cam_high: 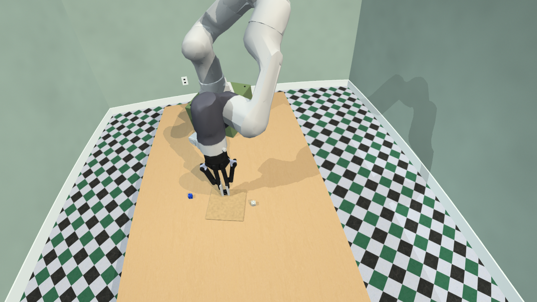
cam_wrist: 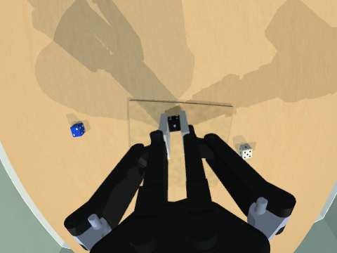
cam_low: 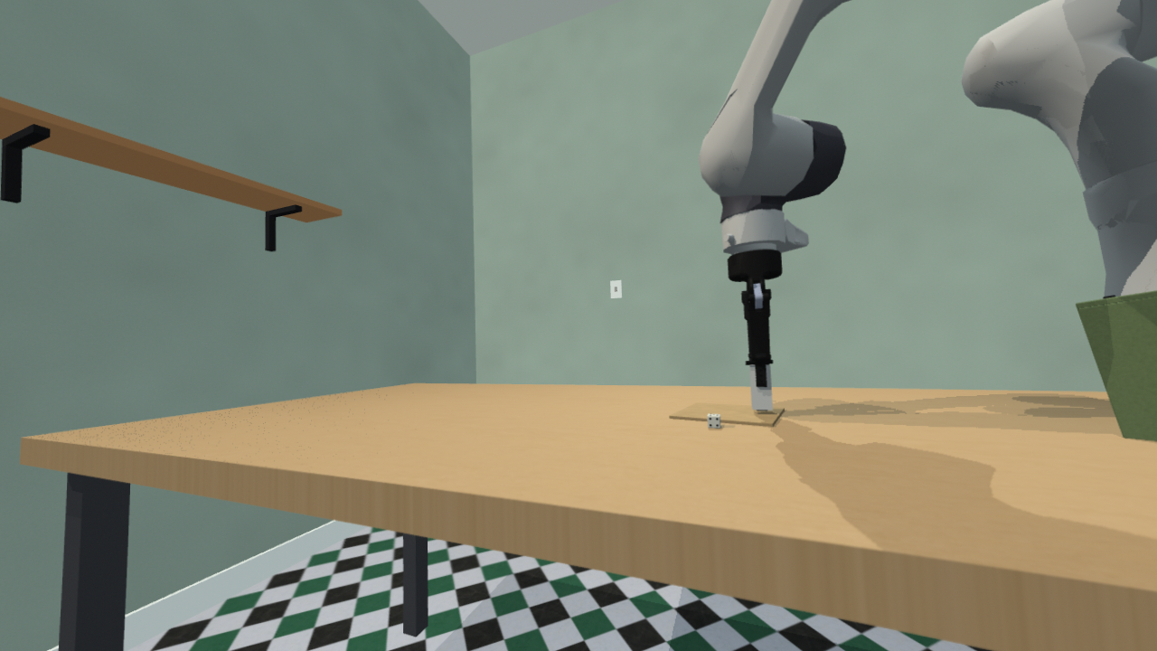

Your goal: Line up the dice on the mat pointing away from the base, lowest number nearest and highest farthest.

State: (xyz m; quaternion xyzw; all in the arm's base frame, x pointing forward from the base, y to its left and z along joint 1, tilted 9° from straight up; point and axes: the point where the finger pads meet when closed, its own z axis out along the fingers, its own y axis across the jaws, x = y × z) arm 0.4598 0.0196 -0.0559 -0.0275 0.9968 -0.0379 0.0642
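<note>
My gripper (cam_high: 225, 191) is shut on a black die (cam_wrist: 174, 123) and holds it low at the mat's edge nearest the robot base; I cannot tell if the die touches the mat. The gripper also shows in the exterior view (cam_low: 761, 398) and the wrist view (cam_wrist: 174, 126). The thin tan mat (cam_high: 226, 204) lies flat on the table. A blue die (cam_high: 190, 195) sits on the table left of the mat, also in the wrist view (cam_wrist: 78, 129). A white die (cam_high: 253, 202) sits on the table just right of the mat, also in the wrist view (cam_wrist: 246, 151) and the side view (cam_low: 714, 419).
A green block (cam_high: 240, 92) stands at the robot's base at the far end of the table. The table edges run along both sides, with checkered floor below.
</note>
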